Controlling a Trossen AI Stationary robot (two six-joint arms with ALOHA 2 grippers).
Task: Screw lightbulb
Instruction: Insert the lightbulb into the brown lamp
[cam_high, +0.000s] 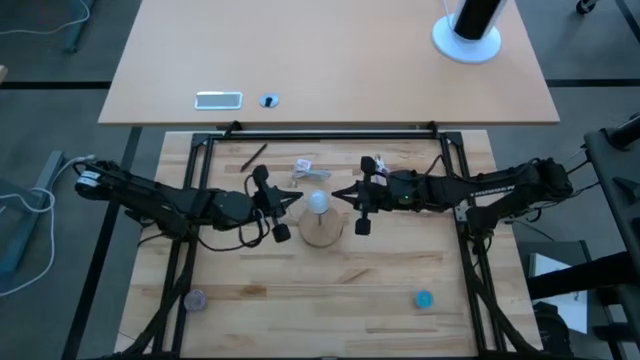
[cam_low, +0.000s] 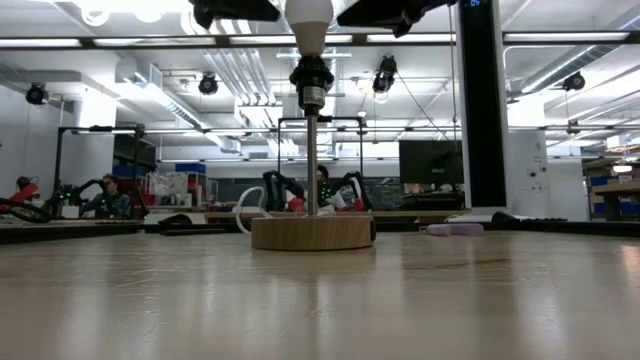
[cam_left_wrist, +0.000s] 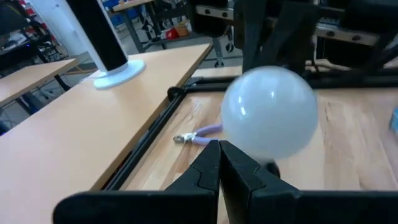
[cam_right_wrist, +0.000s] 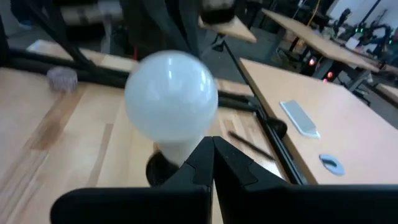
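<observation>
The white frosted lightbulb (cam_high: 318, 203) stands upright with its base in the black socket (cam_low: 312, 76), on a thin stem over the round wooden disc (cam_high: 321, 230). My left gripper (cam_high: 296, 199) is shut, its tips level at the bulb's left side. My right gripper (cam_high: 338, 194) is shut, its tips level at the bulb's right side. The bulb shows in the left wrist view (cam_left_wrist: 268, 112) and the right wrist view (cam_right_wrist: 171, 96), just past each pair of closed fingertips. My left gripper's shut fingertips (cam_left_wrist: 219, 152) point level at the bulb's round side from the table's left; I cannot tell whether they touch it. My right gripper's shut fingertips (cam_right_wrist: 211, 148) point level at the bulb's round side from the table's right; I cannot tell whether they touch it.
A crumpled clear wrapper (cam_high: 308, 168) and a dark stick (cam_high: 253, 157) lie behind the disc. A purple piece (cam_high: 194, 299) and a blue piece (cam_high: 424, 298) lie near the front edge. The far table holds a flat white device (cam_high: 218, 99) and a white round stand (cam_high: 466, 40).
</observation>
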